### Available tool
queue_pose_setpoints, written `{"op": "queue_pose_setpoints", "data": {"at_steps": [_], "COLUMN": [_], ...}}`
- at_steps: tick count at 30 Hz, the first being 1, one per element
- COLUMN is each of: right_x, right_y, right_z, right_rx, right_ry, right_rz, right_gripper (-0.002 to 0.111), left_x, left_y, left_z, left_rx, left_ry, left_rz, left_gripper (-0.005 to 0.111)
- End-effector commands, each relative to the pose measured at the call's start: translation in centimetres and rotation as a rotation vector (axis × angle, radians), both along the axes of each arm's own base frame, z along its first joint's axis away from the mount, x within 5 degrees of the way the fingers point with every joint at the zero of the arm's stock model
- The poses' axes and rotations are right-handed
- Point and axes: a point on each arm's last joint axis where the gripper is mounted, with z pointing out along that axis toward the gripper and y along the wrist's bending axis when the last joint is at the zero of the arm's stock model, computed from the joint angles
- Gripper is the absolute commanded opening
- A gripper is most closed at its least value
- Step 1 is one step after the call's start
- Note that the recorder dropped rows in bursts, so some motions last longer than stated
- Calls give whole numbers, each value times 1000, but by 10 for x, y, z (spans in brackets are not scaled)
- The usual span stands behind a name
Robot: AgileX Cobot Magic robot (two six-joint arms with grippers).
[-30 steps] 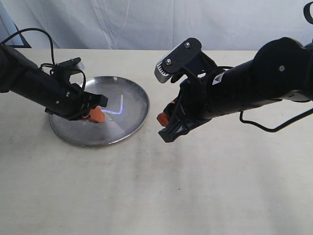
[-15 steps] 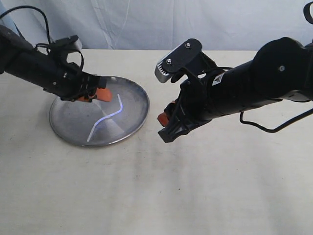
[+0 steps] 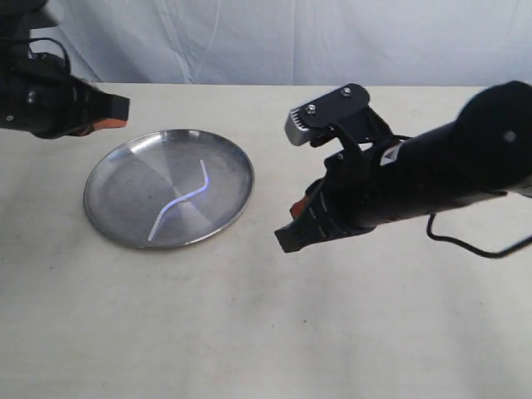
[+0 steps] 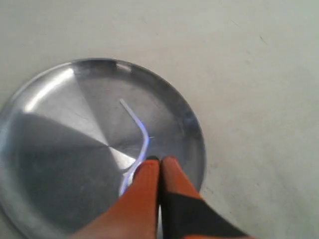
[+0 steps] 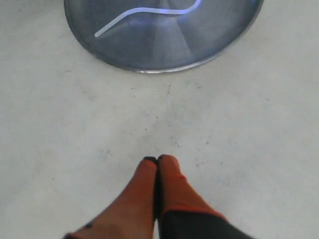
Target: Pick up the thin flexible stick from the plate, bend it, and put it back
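Observation:
The thin flexible stick [image 3: 184, 199], translucent white with a bluish tint, lies bent in an S-curve inside the round silver plate [image 3: 116, 170] on the left of the table. It also shows in the left wrist view as the stick [image 4: 139, 130] on the plate [image 4: 50, 149], and in the right wrist view as the stick [image 5: 149, 11] on the plate [image 5: 164, 50]. My left gripper [image 3: 115, 110] hangs shut and empty above the plate's far left rim; its orange fingertips [image 4: 158, 160] press together. My right gripper [image 3: 293, 218] is shut and empty over bare table to the right of the plate; its tips [image 5: 157, 159] meet.
A pale cloth backdrop [image 3: 274, 37] rises behind the beige table [image 3: 249, 332]. The right arm's black body [image 3: 432, 174] reaches in from the right edge above the table.
The left gripper let go of the stick, which now lies bent on the plate, then rose up and away to the left and shut. The right gripper shut and drew slightly rightward.

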Motion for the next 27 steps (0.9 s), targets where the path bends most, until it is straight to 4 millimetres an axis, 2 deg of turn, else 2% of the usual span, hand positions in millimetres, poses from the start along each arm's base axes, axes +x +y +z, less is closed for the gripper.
{"op": "queue_pose_setpoints", "data": {"at_steps": [1,5,9,17,19,21,23,26,27], "right_x": [-19,-37,-48,-50,-55,-66,-84,-121,-130], "right_y": [-21,-35,-40,-40,-43,-56,-84,-127,-133], "right_z": [-5,-7,2,5,18,43,61,55,49], "right_rx": [78,110,167,175,198,224,287,344,344], "right_ry": [-73,-111,-116,-124,-184,-329,-448,-582,-604], "right_rz": [-164,-231,-249,-244,-229,-226,-325,-554,-586], "right_gripper": [0,0,0,0,0,0,0,0,0], "left_x": [-33,-57,-73,-75,-75,-75,-75,-75,-75], "left_y": [19,30,32,31,31,31,31,31,31], "left_z": [7,2,-13,-14,-14,-14,-14,-14,-14], "left_rx": [2,-5,-52,-43,-43,-42,-41,-41,-41], "left_ry": [-144,-193,-131,-123,-123,-125,-125,-125,-125], "left_rz": [149,227,244,224,224,226,225,225,225], "left_gripper": [0,0,0,0,0,0,0,0,0]}}
